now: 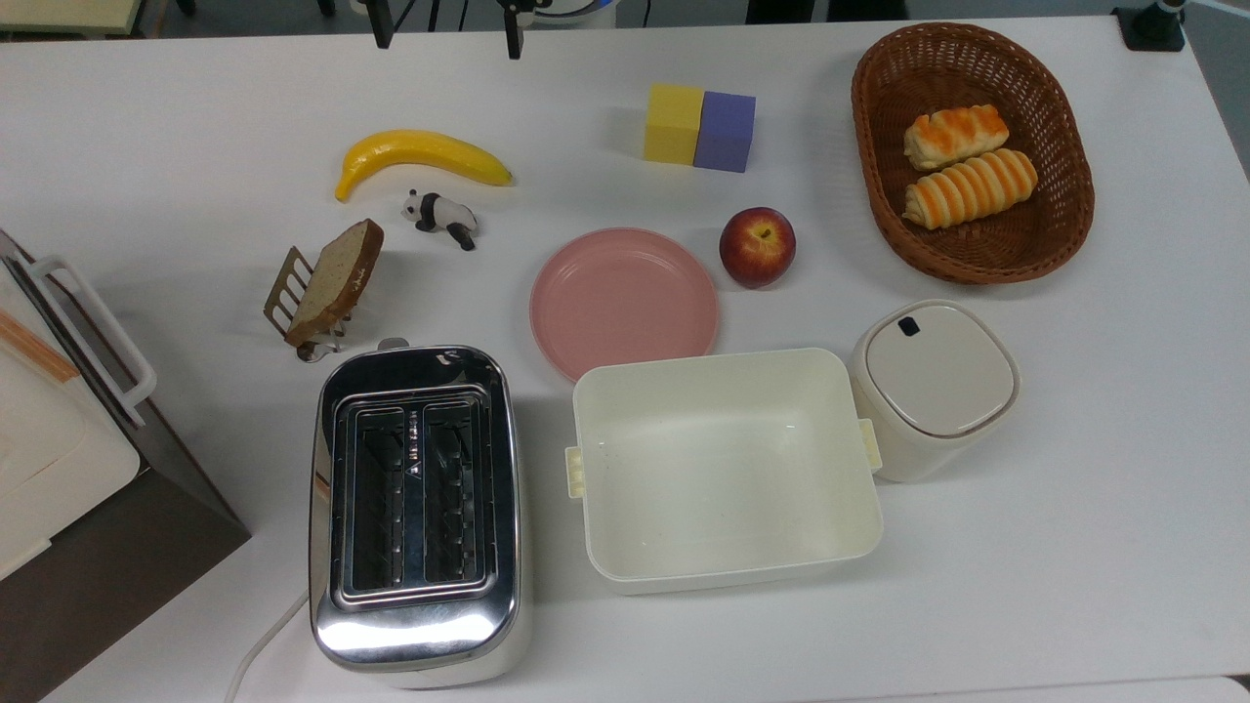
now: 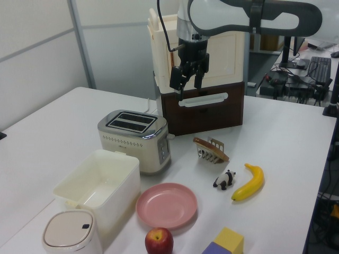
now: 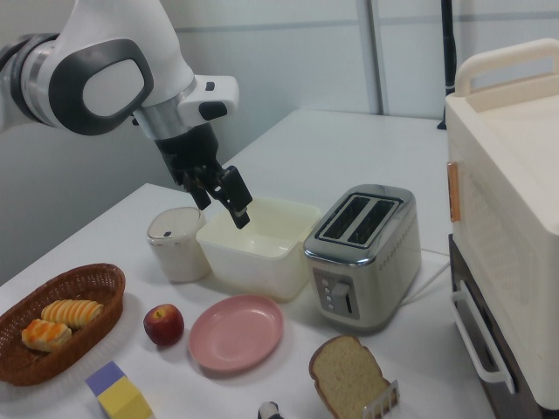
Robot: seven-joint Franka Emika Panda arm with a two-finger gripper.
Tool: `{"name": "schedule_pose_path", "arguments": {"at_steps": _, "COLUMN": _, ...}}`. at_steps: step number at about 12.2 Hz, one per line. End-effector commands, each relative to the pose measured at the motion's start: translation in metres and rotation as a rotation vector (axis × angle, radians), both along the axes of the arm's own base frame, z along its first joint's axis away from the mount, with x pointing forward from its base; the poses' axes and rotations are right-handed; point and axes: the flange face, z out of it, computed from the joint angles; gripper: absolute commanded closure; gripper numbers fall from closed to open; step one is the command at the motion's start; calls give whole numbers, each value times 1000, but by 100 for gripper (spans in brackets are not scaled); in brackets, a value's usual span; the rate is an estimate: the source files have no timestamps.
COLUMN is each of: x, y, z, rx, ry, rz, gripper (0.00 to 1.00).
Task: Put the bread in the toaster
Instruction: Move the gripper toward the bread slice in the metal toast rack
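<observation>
Brown flat bread slice [image 1: 337, 280] leans in a small wire rack [image 1: 293, 305] beside the chrome two-slot toaster [image 1: 415, 513]; black fingers [image 2: 175, 79] hang apart, holding nothing, above the white table [image 1: 1074, 488].

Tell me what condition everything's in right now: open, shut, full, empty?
gripper: open, holding nothing
bread: leaning in the wire rack
toaster: both slots empty
cream tub: empty
pink plate: empty
lidded bin: shut
basket: holds two rolls

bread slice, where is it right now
The bread slice leans in a small wire rack at the top view's left, just above the toaster and below the banana.
</observation>
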Motion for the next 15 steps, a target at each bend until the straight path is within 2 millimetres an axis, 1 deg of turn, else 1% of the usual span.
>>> {"name": "schedule_pose_path", "arguments": {"at_steps": 1, "x": -4, "y": 2, "z": 8, "rx": 17, "ry": -32, "rz": -9, "gripper": 0}}
{"name": "schedule_pose_path", "arguments": {"at_steps": 5, "x": -4, "y": 0, "z": 7, "rx": 8, "ry": -29, "rz": 26, "gripper": 0}}
{"name": "schedule_pose_path", "arguments": {"at_steps": 7, "x": -5, "y": -2, "z": 6, "rx": 0, "ry": -23, "rz": 75, "gripper": 0}}
{"name": "schedule_pose_path", "arguments": {"at_steps": 9, "x": -4, "y": -3, "z": 6, "rx": -2, "ry": -26, "rz": 74, "gripper": 0}}
{"name": "schedule_pose_path", "arguments": {"at_steps": 10, "x": -3, "y": -7, "z": 0, "rx": -1, "ry": -18, "rz": 59, "gripper": 0}}
{"name": "schedule_pose_path", "arguments": {"at_steps": 11, "x": -2, "y": -17, "z": -5, "rx": -2, "ry": -8, "rz": 42, "gripper": 0}}
{"name": "schedule_pose_path", "arguments": {"at_steps": 12, "x": -2, "y": -37, "z": -10, "rx": -3, "ry": 2, "rz": 20, "gripper": 0}}
{"name": "schedule_pose_path", "arguments": {"at_steps": 13, "x": -2, "y": -54, "z": -19, "rx": -11, "ry": 20, "rz": 23, "gripper": 0}}
{"name": "schedule_pose_path", "arguments": {"at_steps": 14, "x": -2, "y": -66, "z": -33, "rx": -18, "ry": 48, "rz": 62, "gripper": 0}}
{"name": "schedule_pose_path", "arguments": {"at_steps": 15, "x": 2, "y": -77, "z": -50, "rx": -20, "ry": 77, "rz": 66, "gripper": 0}}
